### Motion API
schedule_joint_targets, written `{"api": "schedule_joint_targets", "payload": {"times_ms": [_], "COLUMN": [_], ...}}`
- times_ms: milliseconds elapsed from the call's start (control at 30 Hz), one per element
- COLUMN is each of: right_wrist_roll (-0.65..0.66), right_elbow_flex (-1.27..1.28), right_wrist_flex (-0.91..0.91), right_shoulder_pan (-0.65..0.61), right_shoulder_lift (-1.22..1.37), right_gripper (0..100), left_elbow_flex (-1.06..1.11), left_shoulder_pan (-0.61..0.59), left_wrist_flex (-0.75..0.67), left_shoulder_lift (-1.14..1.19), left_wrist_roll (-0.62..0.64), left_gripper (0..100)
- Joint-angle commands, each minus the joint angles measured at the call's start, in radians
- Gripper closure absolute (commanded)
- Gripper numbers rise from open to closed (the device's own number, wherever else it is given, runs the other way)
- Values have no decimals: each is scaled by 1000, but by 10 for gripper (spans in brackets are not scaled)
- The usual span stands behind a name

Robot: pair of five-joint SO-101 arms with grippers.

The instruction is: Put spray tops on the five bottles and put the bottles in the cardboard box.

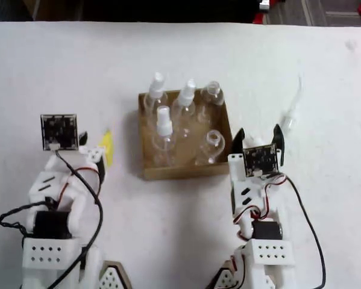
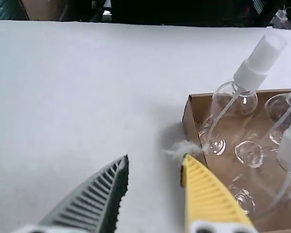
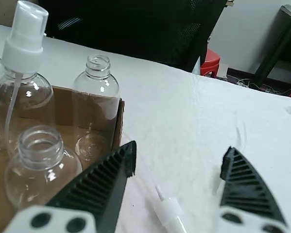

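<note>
High camera looks down; wrist cameras close, seemingly sharing cardboard box (image 1: 180,172).

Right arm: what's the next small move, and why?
Probably lower the right gripper onto the loose spray top and close on it. Its jaws are open, and in the right wrist view the top lies on the table between them. In the cardboard box, the far uncapped bottle and the near uncapped bottle have bare necks.

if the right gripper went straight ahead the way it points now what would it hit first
Most likely the loose spray top lying on the table beside the cardboard box. It sits in line with the gap of the open right gripper, though how far ahead is hard to judge.
</note>
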Motion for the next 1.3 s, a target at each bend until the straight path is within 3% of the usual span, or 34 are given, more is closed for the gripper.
{"api": "schedule_joint_targets", "payload": {"times_ms": [0, 1267], "right_wrist_roll": [8, 9], "right_elbow_flex": [14, 14], "right_wrist_flex": [-27, -25], "right_shoulder_pan": [-12, -10], "right_shoulder_lift": [-7, -7], "right_gripper": [737, 737], "left_elbow_flex": [-26, 15], "left_shoulder_pan": [-8, 36], "left_wrist_flex": [-61, -95], "left_shoulder_lift": [2, -22], "left_wrist_roll": [-15, -52], "left_gripper": [831, 831]}}
